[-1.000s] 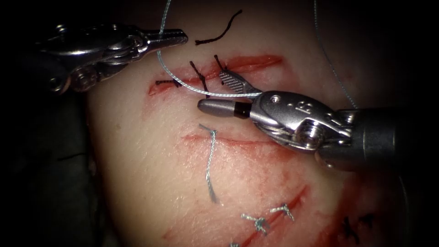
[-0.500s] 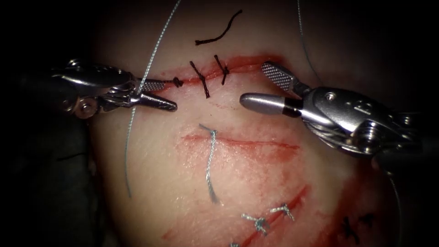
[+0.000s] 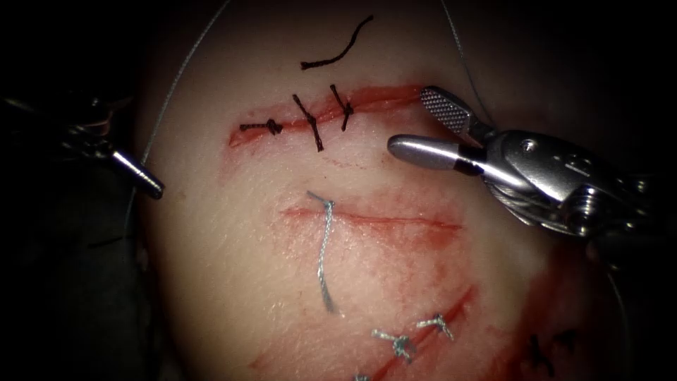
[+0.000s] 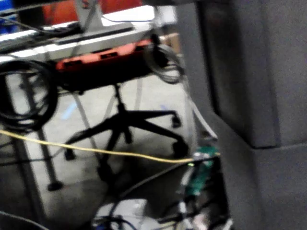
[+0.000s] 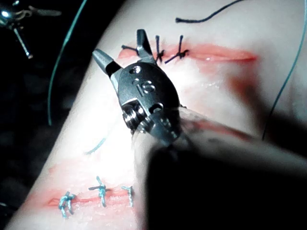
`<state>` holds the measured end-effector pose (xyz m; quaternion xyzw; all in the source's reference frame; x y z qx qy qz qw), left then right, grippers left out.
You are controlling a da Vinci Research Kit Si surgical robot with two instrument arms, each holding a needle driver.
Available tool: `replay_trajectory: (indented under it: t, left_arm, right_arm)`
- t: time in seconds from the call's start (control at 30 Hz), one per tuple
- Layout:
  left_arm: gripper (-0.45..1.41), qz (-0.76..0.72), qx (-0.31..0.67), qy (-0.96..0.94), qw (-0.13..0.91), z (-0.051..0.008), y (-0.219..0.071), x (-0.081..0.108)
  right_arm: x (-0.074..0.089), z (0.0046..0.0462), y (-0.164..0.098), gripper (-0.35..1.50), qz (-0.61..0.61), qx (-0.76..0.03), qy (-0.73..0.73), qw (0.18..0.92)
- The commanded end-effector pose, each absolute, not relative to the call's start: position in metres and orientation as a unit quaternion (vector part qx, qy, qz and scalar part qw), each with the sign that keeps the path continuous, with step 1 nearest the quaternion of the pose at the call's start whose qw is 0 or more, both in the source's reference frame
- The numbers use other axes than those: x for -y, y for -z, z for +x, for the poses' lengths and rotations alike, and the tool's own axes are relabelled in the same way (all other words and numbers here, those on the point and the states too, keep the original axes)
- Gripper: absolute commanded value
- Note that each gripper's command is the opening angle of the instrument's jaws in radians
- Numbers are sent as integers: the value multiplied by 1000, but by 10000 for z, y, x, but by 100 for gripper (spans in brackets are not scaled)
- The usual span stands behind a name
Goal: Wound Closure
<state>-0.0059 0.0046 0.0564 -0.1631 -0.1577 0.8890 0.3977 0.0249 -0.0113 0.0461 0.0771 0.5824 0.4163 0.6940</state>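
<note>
Having drawn thread [image 3: 185,62] out to the picture's left since a moment ago, the left gripper [image 3: 144,182] sits at the left edge beyond the tissue [image 3: 233,247], its jaws wide open, not gripping the strand. The right gripper [image 3: 423,127], angled in from the right, hovers wide open and empty over the upper cut's [image 3: 381,95] right end. Where the needle lies cannot be told. Judging by this, snugging needs steady opposing tension.

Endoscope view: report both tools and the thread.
Left arm's steel needle driver open beside thin grey thread; not gripping it. Right arm's steel needle driver open, empty, over right end of red upper cut. Loose dark thread end above cut.
</note>
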Motion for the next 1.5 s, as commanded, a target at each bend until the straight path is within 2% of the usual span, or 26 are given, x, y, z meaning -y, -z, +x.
replay_trajectory:
  t: [0.03, 0.23, 0.37, 0.4, 0.43, 0.53, 0.63, 0.67, 0.83, 1.1, 1.23, 1.43, 1.47, 1.5]
  left_arm:
    - [140, -148, 139, -893, 400, -58, -564, -49]
    - [140, -78, 39, -901, 425, -26, -555, -68]
    - [120, -128, 38, -915, 380, -43, -548, -84]
    - [108, -221, 56, -923, 312, -69, -545, -82]
    - [105, -288, 61, -925, 238, -105, -544, -71]
    - [96, -320, 65, -935, 142, -156, -549, -42]
    - [54, -351, 50, -935, 20, -190, -558, -2]
    - [49, -360, 44, -931, -24, -198, -562, 9]
    - [52, -398, 45, -901, -165, -234, -588, 39]
    - [54, -396, 52, -889, -224, -241, -615, 53]
    - [56, -387, 103, -895, -197, -242, -629, 69]
    - [66, -385, 130, -896, -178, -247, -638, 71]
    - [56, -385, 141, -897, -168, -249, -639, 70]
    - [29, -383, 150, -899, -152, -249, -639, 70]
  right_arm:
    - [114, 259, -461, 133, 77, -584, -415, 694]
    - [119, 265, -458, 133, 83, -582, -425, 689]
    - [122, 267, -455, 133, 86, -581, -429, 686]
    - [123, 266, -455, 135, 88, -581, -430, 685]
    - [123, 264, -455, 135, 90, -581, -432, 684]
    - [121, 260, -456, 133, 90, -581, -432, 684]
    - [120, 258, -457, 133, 92, -580, -434, 683]
    - [120, 257, -457, 133, 92, -580, -434, 683]
    - [120, 256, -457, 133, 97, -580, -440, 679]
    - [122, 258, -456, 135, 100, -579, -445, 676]
    - [123, 259, -455, 135, 103, -578, -449, 674]
    - [123, 259, -455, 135, 103, -578, -449, 674]
    - [123, 259, -455, 135, 103, -578, -449, 674]
    - [123, 259, -455, 135, 103, -578, -449, 674]
